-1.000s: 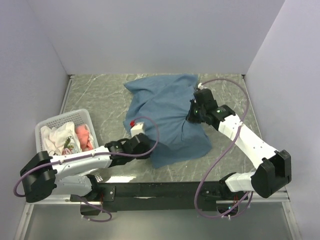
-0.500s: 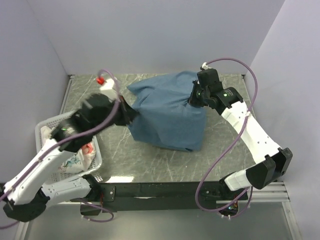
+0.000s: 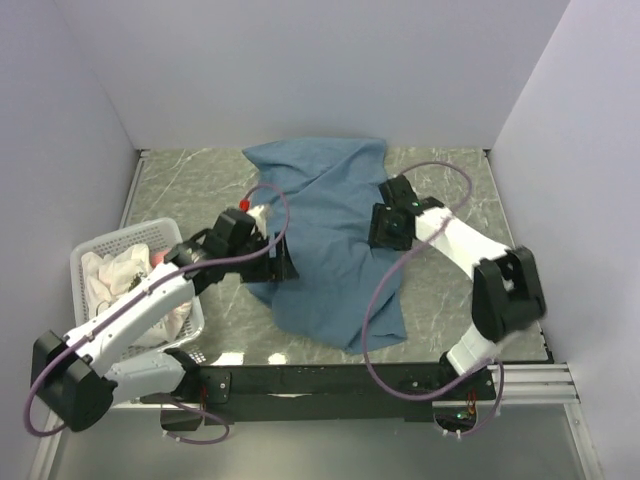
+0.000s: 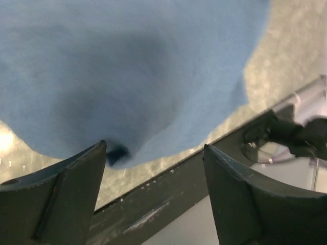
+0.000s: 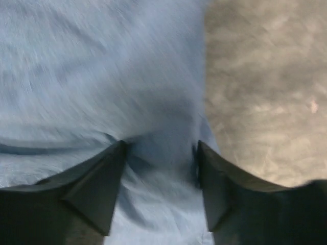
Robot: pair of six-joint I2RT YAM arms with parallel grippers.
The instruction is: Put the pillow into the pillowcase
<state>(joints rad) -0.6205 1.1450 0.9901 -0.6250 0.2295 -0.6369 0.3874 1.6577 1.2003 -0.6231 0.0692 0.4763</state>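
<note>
The blue pillowcase (image 3: pixel 325 235) lies loose and rumpled across the middle of the table. No pillow shows in any view. My left gripper (image 3: pixel 278 264) is at the pillowcase's left edge. In the left wrist view it (image 4: pixel 153 153) stands open, and the blue cloth (image 4: pixel 127 66) reaches only to the left fingertip (image 4: pixel 97 153). My right gripper (image 3: pixel 384 232) hovers over the cloth's right side. In the right wrist view it (image 5: pixel 161 148) is open, with the blue cloth (image 5: pixel 92 66) lying slack under and between the fingers.
A white plastic basket (image 3: pixel 92 253) with white and pink cloths stands at the left, beside my left arm. The marbled tabletop (image 3: pixel 180 190) is walled at the back and on both sides. The black front rail (image 4: pixel 168 199) runs along the table's front edge.
Both grippers have opened and let go of the pillowcase, which has dropped from its raised, stretched shape to lie on the table. The left arm rose.
</note>
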